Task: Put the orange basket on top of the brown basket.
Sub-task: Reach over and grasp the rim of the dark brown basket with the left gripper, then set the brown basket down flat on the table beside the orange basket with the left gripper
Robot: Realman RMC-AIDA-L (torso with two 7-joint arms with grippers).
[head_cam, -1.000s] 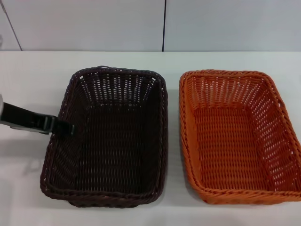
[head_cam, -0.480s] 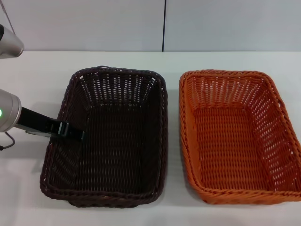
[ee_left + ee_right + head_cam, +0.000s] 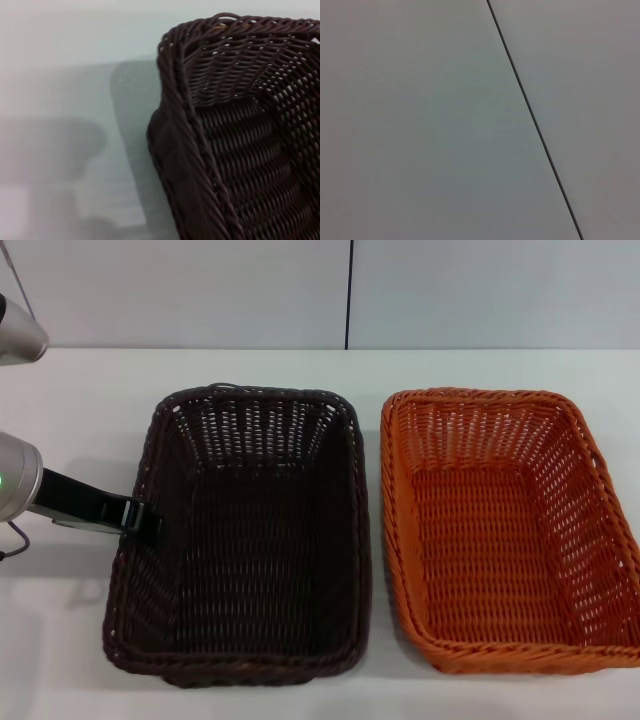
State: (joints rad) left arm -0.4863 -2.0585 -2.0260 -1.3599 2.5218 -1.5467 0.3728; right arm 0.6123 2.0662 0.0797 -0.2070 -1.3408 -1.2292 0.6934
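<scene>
Touching the brown basket's [image 3: 240,540] left rim, the left hand [image 3: 150,523] is closing its fingers.

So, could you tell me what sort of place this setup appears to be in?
Probably a lab test bench: a bare white table against plain wall panels, holding only the brown basket and orange basket.

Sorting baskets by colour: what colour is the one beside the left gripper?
Dark brown basket; head view shows it best.

Glossy woven plastic-looking brown basket [image 3: 240,540], matching orange basket [image 3: 505,530], smooth matt white table [image 3: 80,400]
</scene>
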